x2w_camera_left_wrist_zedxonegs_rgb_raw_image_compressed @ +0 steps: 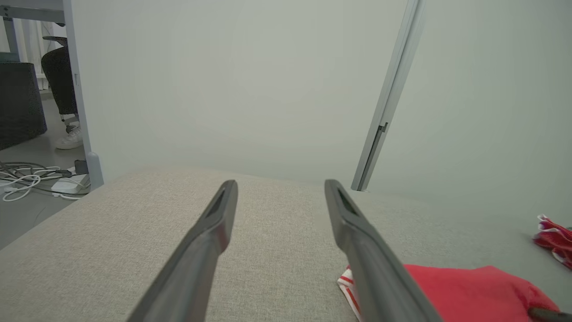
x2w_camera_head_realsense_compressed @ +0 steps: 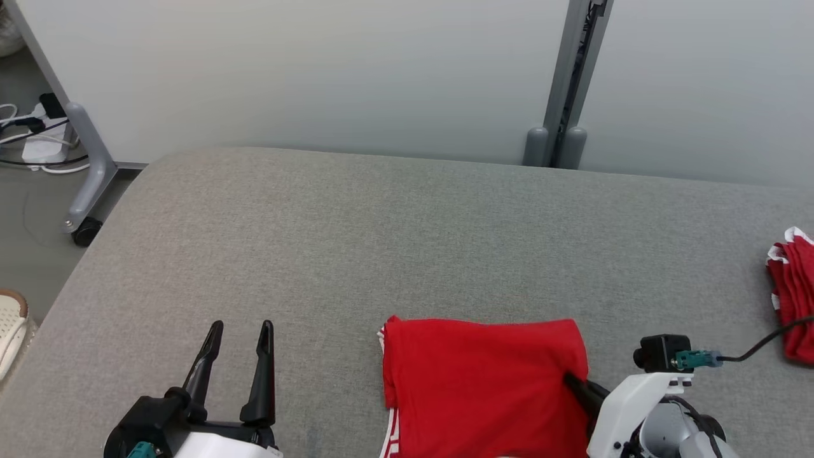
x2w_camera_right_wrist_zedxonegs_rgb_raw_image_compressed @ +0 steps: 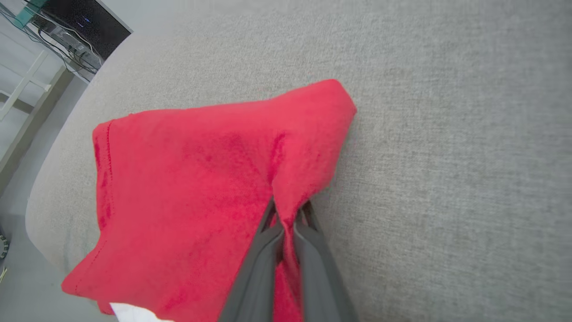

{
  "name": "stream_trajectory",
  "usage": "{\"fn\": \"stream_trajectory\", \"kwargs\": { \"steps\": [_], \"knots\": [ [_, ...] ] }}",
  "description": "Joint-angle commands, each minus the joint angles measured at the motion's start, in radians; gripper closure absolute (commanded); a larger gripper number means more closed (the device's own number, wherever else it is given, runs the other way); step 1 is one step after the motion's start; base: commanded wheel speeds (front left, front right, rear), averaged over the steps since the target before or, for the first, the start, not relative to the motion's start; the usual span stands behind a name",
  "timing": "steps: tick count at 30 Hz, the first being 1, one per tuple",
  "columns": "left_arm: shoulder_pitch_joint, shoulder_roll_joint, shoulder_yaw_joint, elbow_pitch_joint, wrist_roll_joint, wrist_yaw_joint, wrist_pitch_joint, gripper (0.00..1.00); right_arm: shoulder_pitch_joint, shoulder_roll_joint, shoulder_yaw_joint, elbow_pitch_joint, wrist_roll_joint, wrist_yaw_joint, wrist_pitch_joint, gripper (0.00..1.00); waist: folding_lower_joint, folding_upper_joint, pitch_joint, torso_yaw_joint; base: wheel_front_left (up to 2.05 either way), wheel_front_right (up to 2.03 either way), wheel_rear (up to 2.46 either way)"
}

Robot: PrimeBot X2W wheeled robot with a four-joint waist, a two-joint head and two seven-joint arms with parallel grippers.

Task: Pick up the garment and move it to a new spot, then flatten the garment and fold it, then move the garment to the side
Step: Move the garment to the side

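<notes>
**Right gripper clamped on red garment, left gripper idle and open**

- Right gripper [x2w_camera_right_wrist_zedxonegs_rgb_raw_image_compressed: 288, 213]: the fingers are pressed together with a ridge of red cloth pinched between the tips. The grip sits on the garment's right edge, just below its far right corner. In the head view the dark fingers come in from the lower right and end on the cloth.
- Garment [x2w_camera_head_realsense_compressed: 483, 381]: red, folded into a rough rectangle. It lies on the grey fabric table [x2w_camera_head_realsense_compressed: 381, 235], near the front edge and right of centre. The top surface is mostly flat, with a crease running up from the pinch point. White-and-red trim shows along its left side, and its near end runs out of the bottom of the head view.
- Left gripper [x2w_camera_head_realsense_compressed: 241, 327]: jaws spread wide with nothing between them. It sits at the lower left over bare table, well apart from the garment and pointing towards the back wall.
- Second red cloth [x2w_camera_head_realsense_compressed: 795, 292]: it has white trim, lies folded in layers at the far right edge of the table and is well apart from the garment.
- Background: pale wall panels with a grey post [x2w_camera_head_realsense_compressed: 572, 83] between them. Cables [x2w_camera_head_realsense_compressed: 32, 140] lie on the floor at the far left.
</notes>
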Motion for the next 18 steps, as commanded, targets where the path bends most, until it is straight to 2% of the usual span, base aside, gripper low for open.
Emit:
{"fn": "stream_trajectory", "kwargs": {
  "steps": [1, 10, 18],
  "knots": [
    [-0.018, 0.003, -0.003, -0.004, 0.002, -0.001, -0.004, 0.0, -0.011, -0.021, -0.005, -0.007, 0.005, 0.0, -0.02, 1.0, 0.0, 0.0, -0.002, -0.019, 0.0, 0.0, 0.0],
    [-0.046, 0.003, -0.062, 0.004, -0.005, -0.018, -0.004, 0.0, -0.003, -0.099, 0.004, -0.018, 0.013, 0.0, -0.094, 1.0, 0.0, 0.0, -0.003, -0.153, 0.0, 0.0, 0.0],
    [-0.077, 0.003, -0.119, 0.022, -0.014, -0.023, -0.004, 0.0, -0.01, -0.11, -0.006, -0.016, 0.04, 0.0, -0.13, 1.0, 0.0, 0.0, 0.013, -0.301, 0.0, 0.0, 0.0]
  ]
}}
